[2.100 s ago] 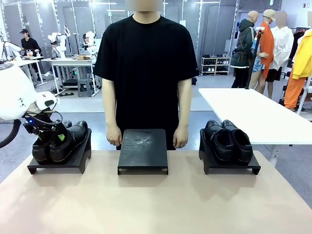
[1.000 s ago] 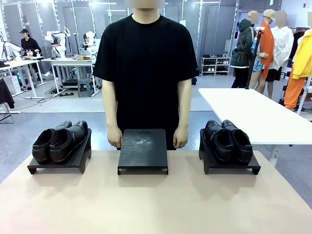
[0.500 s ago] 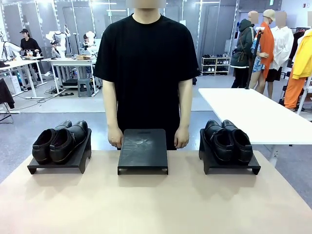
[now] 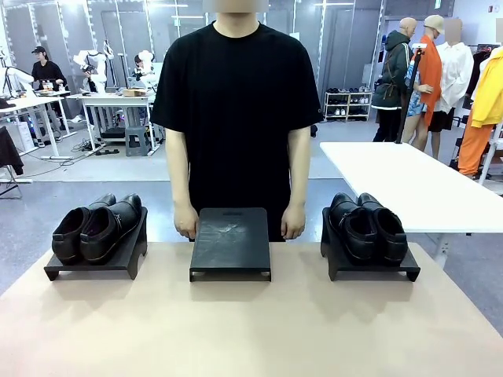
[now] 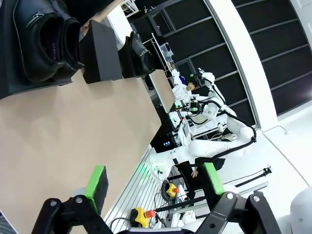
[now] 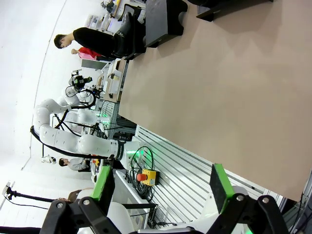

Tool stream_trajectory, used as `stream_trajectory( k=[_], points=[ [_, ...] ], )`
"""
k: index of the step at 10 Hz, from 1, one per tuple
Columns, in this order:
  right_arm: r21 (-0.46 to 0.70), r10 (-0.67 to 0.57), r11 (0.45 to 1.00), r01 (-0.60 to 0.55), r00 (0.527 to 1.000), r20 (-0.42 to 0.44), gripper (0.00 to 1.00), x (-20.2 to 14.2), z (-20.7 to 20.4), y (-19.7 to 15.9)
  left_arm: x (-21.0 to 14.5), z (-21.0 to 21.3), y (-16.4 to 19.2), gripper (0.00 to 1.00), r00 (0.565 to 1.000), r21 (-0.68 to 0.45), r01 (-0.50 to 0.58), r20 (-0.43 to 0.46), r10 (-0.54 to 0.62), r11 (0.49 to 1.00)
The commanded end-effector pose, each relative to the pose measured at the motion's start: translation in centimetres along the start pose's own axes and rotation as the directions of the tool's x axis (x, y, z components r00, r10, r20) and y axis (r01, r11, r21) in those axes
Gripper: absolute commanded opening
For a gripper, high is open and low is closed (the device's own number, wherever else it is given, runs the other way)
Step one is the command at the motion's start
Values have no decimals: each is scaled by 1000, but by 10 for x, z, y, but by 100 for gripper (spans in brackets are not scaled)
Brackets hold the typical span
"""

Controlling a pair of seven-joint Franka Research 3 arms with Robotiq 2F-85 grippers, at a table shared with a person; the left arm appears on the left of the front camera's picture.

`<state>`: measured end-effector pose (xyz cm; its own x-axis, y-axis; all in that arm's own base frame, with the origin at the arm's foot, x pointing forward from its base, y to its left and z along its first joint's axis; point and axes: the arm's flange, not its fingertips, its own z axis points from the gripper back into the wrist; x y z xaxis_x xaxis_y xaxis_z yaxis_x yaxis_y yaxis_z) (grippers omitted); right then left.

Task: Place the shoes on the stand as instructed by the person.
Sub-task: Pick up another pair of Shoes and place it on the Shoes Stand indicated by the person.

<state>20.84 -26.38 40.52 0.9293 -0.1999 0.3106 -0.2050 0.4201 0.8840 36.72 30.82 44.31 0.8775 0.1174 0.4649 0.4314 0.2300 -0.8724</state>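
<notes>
One pair of glossy black shoes rests on the left stand, toes away from me. A second pair sits on the right stand. Between them the middle stand shows its flat top. The person in a black T-shirt stands behind it, hands hanging at its far corners. My left gripper is open off the table's edge, with the left pair far ahead. My right gripper is open too, away from the table, nothing between its fingers.
The tan table stretches bare in front of the stands. A white table stands at the back right. My right arm shows beyond the table edge in the left wrist view, my left arm in the right wrist view.
Two seconds ago my left gripper was at the left pair; it has drawn back out of the front view. Over the last second nothing has moved.
</notes>
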Motion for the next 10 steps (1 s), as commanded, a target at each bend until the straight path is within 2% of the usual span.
stream_trajectory(
  k=[1, 10],
  points=[
    [1, 7, 1000, -7, 1000, -4, 100, -1, 3, 3, -3, 1, -4, 98, 1000, 10, 15, -19, -15, 1000],
    [1, 7, 1000, -7, 1000, -4, 100, -1, 3, 3, -3, 1, -4, 98, 1000, 10, 15, -19, -15, 1000]
  ],
)
